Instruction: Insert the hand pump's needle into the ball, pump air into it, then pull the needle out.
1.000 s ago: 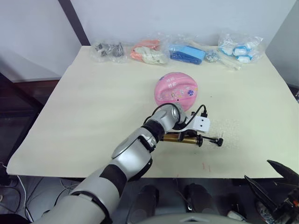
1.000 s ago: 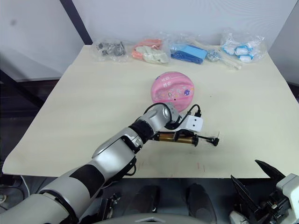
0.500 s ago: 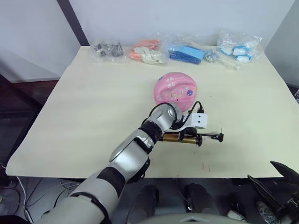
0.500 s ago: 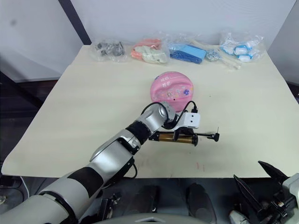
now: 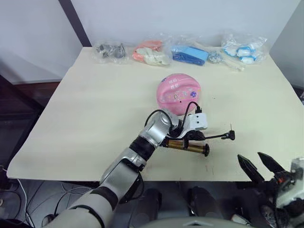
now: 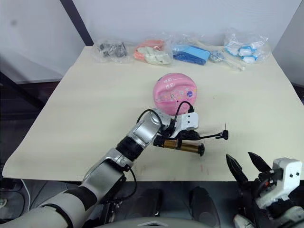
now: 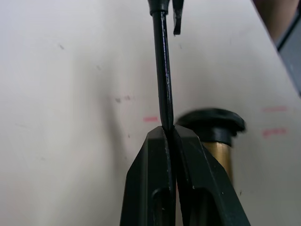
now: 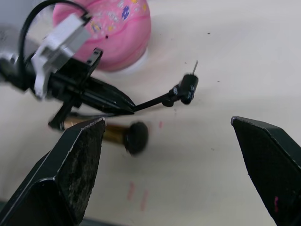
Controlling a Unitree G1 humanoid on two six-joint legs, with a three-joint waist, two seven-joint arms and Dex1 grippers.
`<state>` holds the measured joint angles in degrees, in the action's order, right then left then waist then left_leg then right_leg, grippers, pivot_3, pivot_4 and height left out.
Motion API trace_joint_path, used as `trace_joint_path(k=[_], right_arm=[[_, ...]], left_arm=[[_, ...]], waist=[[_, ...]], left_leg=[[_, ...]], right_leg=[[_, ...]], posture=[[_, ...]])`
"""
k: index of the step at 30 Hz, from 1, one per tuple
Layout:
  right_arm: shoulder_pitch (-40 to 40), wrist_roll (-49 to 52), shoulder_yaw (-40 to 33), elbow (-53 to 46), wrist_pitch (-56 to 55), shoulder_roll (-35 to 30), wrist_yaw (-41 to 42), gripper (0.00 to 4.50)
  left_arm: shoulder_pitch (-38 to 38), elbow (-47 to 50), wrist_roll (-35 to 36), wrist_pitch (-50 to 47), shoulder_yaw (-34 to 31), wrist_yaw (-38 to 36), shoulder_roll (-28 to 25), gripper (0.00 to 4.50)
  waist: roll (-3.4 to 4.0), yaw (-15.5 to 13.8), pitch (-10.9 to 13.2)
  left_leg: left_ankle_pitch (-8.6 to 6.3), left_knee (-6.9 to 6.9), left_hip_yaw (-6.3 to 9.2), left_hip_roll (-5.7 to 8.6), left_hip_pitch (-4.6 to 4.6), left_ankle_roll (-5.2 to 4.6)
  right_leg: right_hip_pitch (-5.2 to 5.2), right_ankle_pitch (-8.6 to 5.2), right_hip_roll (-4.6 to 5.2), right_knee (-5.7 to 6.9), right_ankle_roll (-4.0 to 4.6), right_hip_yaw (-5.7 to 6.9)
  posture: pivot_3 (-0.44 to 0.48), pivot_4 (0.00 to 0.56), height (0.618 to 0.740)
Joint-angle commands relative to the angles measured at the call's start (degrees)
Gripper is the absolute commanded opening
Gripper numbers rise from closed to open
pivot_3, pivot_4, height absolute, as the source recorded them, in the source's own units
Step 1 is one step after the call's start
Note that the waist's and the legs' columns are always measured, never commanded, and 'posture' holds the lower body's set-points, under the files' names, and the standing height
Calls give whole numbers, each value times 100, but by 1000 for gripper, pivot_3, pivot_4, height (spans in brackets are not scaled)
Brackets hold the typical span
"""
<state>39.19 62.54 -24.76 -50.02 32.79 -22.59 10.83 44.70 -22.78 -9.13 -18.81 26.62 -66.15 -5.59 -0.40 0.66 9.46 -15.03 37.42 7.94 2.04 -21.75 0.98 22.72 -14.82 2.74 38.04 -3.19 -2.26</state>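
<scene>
The pink ball (image 5: 179,93) rests on the cream table (image 5: 95,109), just beyond my left gripper. My left gripper (image 7: 168,129) is shut on the thin black hose (image 7: 162,70) of the hand pump. The pump's gold cylinder (image 5: 183,144) lies on the table under that gripper, its black end cap (image 5: 205,150) toward the right. The hose runs right to a small black fitting (image 8: 186,89), held above the table with the needle (image 8: 194,66) pointing up. My right gripper (image 5: 259,166) hovers open at the table's front edge, right of the pump, holding nothing.
Several clear bags line the table's far edge: dark metal parts (image 5: 110,50), orange and white items (image 5: 151,52), blue items (image 5: 190,53), white and blue items (image 5: 242,49). Small red marks (image 5: 209,167) sit near the front edge.
My left gripper has lifted the hose, carrying the needle up and to the right. The pump's right end has swung toward the front edge. My right gripper has moved toward the table edge.
</scene>
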Motion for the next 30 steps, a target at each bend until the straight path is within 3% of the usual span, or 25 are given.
trace_joint_path(k=[1,6,12,17,28,30], right_arm=[[-642,1686,-113,380,216,-434,-809,4500],[-1585,2889,-237,1114,260,-1043,-1471,4500],[-2244,3296,42,1632,421,-1327,-1666,4500],[-2731,3072,225,1857,373,-1243,-1734,4500],[-2952,2662,437,1999,468,-1100,-1437,4500],[-3015,2571,473,2015,459,-1053,-1447,3654]], left_arm=[[-118,399,279,71,-232,194,-27,48],[-284,611,473,58,-299,437,12,48],[-365,713,578,-7,-231,608,-10,48],[-424,785,694,-163,-301,822,48,48],[-481,972,842,-372,-222,975,10,48],[-489,997,864,-414,-229,999,21,0]], waist=[[-3,19,1],[-4,18,1],[-4,18,1],[-3,26,1],[-2,28,0],[-2,28,0]], left_leg=[[0,0,1,1,0,0],[1,3,-14,2,3,-2],[0,3,-15,10,0,-3],[1,4,-16,15,4,-3],[1,6,-21,21,4,-5],[1,6,-19,21,4,-5]], right_leg=[[0,0,-1,0,0,0],[-2,5,-2,0,-7,-15],[-2,7,-1,-1,-9,-17],[-2,7,-4,1,-9,-19],[-1,10,-1,0,-14,-25],[-1,9,-3,1,-13,-24]], posture=[[0,150,740],[0,150,740],[0,150,740],[0,150,740],[0,150,740],[0,150,740]])
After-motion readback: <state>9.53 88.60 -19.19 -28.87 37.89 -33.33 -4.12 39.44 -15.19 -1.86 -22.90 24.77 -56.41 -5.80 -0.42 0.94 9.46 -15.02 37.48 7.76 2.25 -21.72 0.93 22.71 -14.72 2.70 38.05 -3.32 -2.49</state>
